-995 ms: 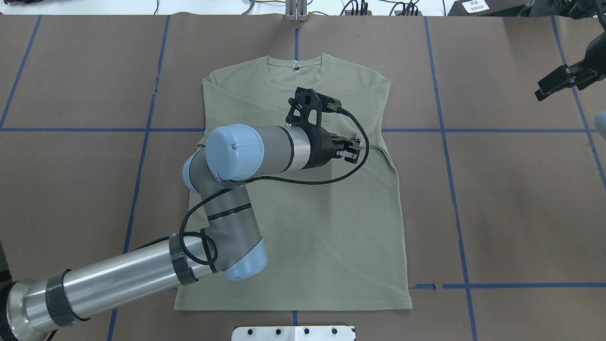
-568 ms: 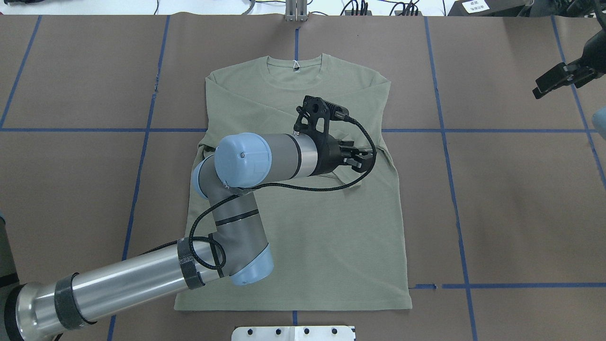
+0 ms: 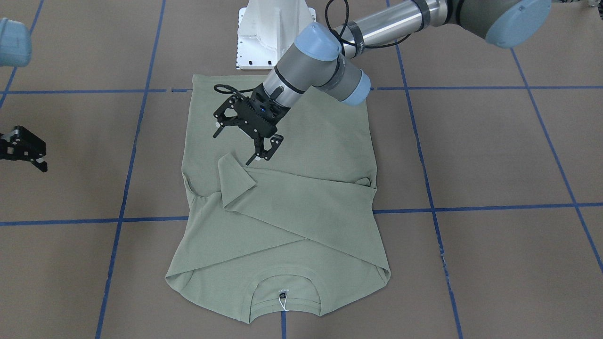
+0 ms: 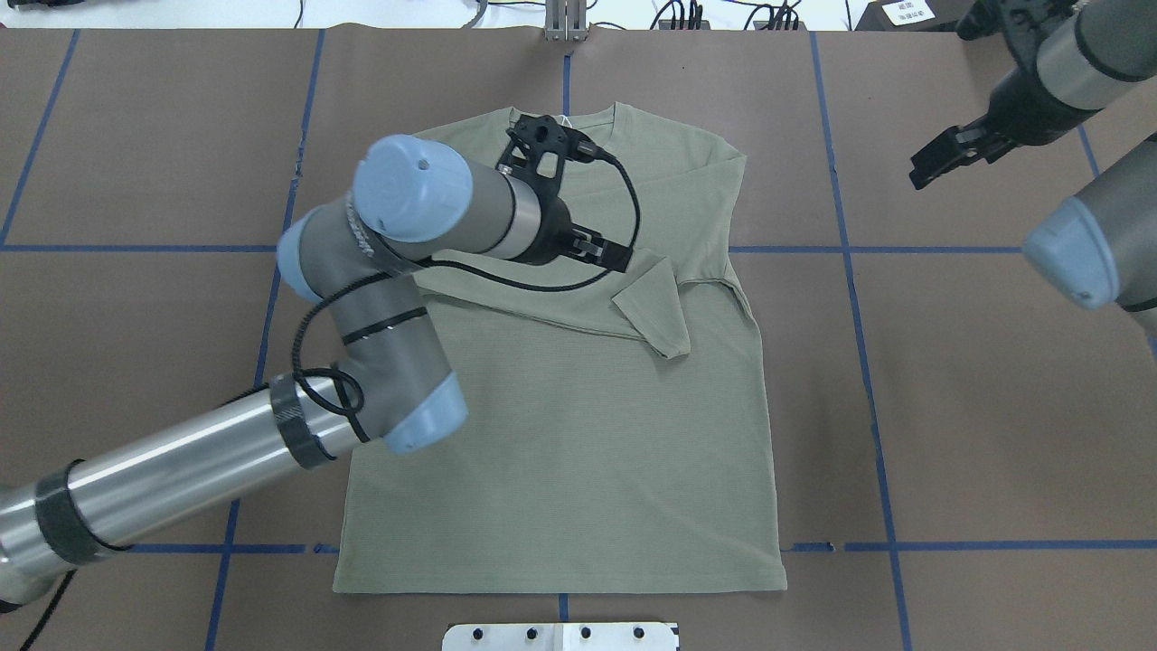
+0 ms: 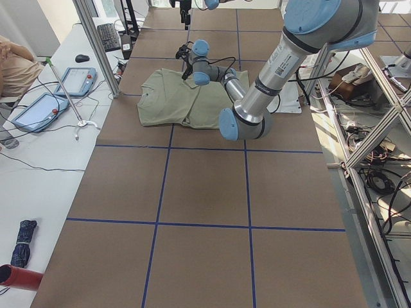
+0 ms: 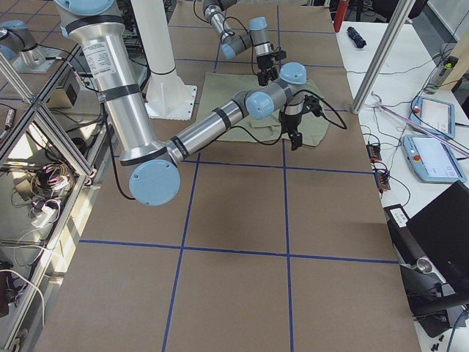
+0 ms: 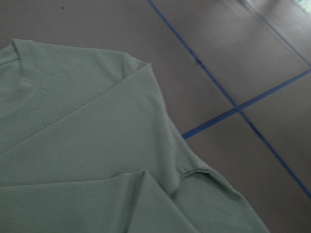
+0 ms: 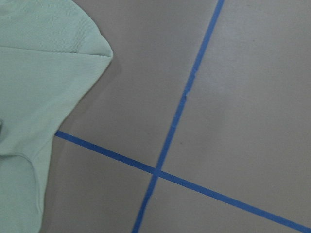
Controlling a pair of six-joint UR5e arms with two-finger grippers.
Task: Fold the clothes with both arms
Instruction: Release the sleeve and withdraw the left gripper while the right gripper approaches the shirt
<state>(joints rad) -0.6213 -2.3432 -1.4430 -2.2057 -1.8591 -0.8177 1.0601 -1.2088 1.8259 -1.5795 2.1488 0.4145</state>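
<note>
The table (image 4: 994, 407), covered in brown paper and crossed by blue tape lines, carries the shirt (image 4: 560, 452) at its middle. The shirt is laid flat, with the hem (image 4: 560, 583) toward the robot's base and the collar (image 3: 282, 282) at the far side. Both sleeves are crossed over the chest.

The shirt is judged to be light, soft and quite limp. No shape will be kept once it is lifted, and any unsupported span can be expected to sag and drag. Some stretch is likely in the knit, so a fold line may be pulled askew by a hard tug. It is not thought fragile or slippery. A hold is best taken at two matching points on an edge, such as the hem corners or the shoulders, with every layer pinched together.

The left arm (image 4: 398, 226) is reached over the chest. Its jaws are seen spread apart and empty, hung well above the fabric beside the turned-down cuff (image 4: 655, 307). The right arm (image 4: 1067, 54) is held well apart from the shirt, over bare table. Nothing is seen in its jaws, and they are spread apart.
</note>
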